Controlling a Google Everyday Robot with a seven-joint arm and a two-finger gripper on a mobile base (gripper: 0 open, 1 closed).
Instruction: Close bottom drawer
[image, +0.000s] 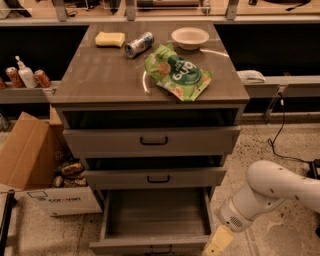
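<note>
The bottom drawer (156, 218) is the lowest of three grey wood-grain drawers and stands pulled far out, its grey box interior empty; its front panel (150, 246) lies at the bottom edge of the view. My gripper (218, 242) hangs low at the drawer's right front corner, at the end of the white arm (272, 192) that comes in from the right. Only its pale yellowish end shows near the bottom edge of the view.
The middle drawer (156, 177) and top drawer (152, 140) are each slightly open. On the cabinet top lie a green snack bag (177, 73), a can (139, 44), a sponge (110, 39) and a bowl (190, 37). A cardboard box (37, 170) stands at left. A cable (280, 131) runs on the floor at right.
</note>
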